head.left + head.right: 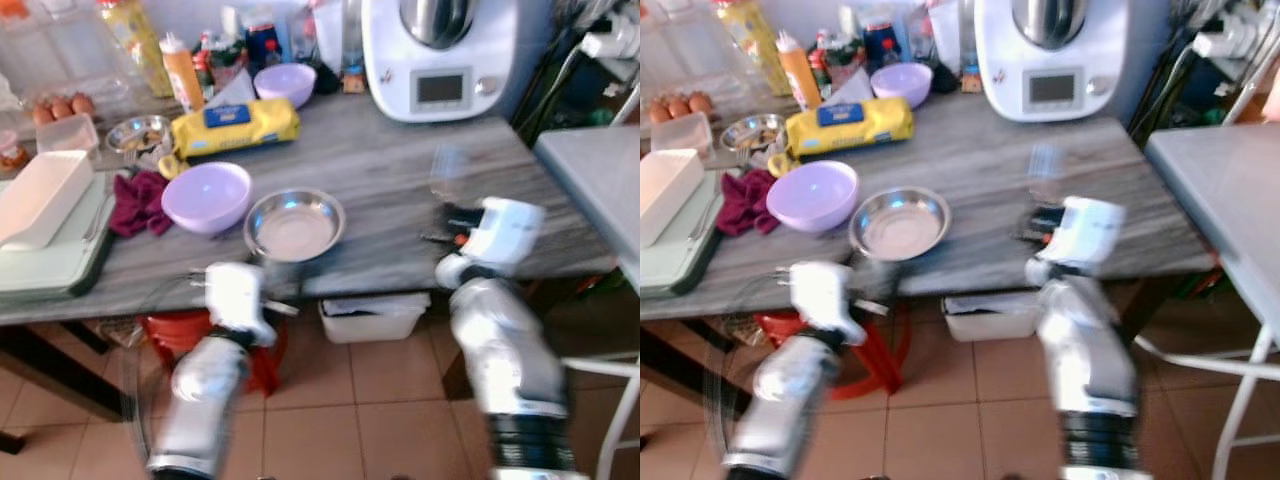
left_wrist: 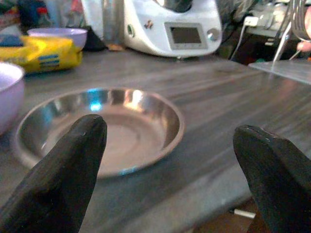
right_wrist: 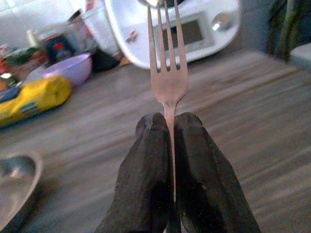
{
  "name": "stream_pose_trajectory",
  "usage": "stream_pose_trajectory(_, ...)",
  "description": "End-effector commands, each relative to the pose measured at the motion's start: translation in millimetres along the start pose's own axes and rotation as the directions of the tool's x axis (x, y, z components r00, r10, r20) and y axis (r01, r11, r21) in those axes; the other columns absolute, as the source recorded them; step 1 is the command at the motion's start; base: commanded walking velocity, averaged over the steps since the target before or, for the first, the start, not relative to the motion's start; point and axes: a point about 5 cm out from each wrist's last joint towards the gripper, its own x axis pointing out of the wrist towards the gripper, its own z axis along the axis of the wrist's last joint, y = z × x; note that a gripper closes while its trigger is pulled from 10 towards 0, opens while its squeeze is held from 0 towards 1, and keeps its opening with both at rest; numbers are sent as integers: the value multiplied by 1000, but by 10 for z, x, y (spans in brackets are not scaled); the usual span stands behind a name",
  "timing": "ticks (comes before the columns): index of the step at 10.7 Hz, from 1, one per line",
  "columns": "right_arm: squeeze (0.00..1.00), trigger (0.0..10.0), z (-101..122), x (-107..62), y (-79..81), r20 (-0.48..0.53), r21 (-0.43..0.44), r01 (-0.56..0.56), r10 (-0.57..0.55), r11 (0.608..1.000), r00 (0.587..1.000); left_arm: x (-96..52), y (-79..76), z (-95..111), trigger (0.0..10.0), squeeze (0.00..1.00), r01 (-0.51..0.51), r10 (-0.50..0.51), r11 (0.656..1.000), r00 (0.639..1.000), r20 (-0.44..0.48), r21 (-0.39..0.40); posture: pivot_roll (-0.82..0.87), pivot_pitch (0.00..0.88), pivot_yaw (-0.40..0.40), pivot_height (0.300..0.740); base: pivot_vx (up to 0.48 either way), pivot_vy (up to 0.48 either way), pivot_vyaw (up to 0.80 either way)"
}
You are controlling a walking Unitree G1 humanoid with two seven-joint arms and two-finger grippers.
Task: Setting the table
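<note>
A shallow steel plate (image 1: 294, 224) sits near the front edge of the grey wooden table (image 1: 400, 160). My left gripper (image 2: 170, 130) is open at the table edge just in front of that plate (image 2: 102, 128), one finger (image 2: 73, 165) on each side of the view. Further right, my right gripper (image 3: 167, 120) is shut on the handle of a metal fork (image 3: 167, 80), which is held about level with its tines pointing forward. From the head, the fork (image 1: 450, 172) is a blur beyond the right gripper (image 1: 452, 225), over the table's front right part.
A purple bowl (image 1: 205, 195) stands left of the plate, beside a maroon cloth (image 1: 140, 202). A white dish (image 1: 40, 195) lies on a green tray (image 1: 60, 262). Behind are a yellow packet (image 1: 235, 125), a second purple bowl (image 1: 285, 82) and a white kitchen machine (image 1: 440, 55). Another table (image 1: 600, 180) stands at the right.
</note>
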Motion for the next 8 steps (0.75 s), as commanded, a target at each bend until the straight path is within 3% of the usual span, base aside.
stream_pose_trajectory(1,0,10000,-2,13,133,4,11,-44,44,999,999,-56,118,16,10000,0,-34,34,999,999,-2,25,-61,122,59,740,266,0,0)
stream_pose_trajectory(5,0,10000,-21,8,163,1,13,-55,55,998,998,-116,147,7,10000,0,-50,50,998,999,-8,29,-53,125,60,740,309,0,0)
stream_pose_trajectory(8,0,10000,-40,-12,153,-4,6,-58,58,998,998,-194,162,69,10000,0,-47,46,999,999,22,24,-54,130,62,740,0,0,0)
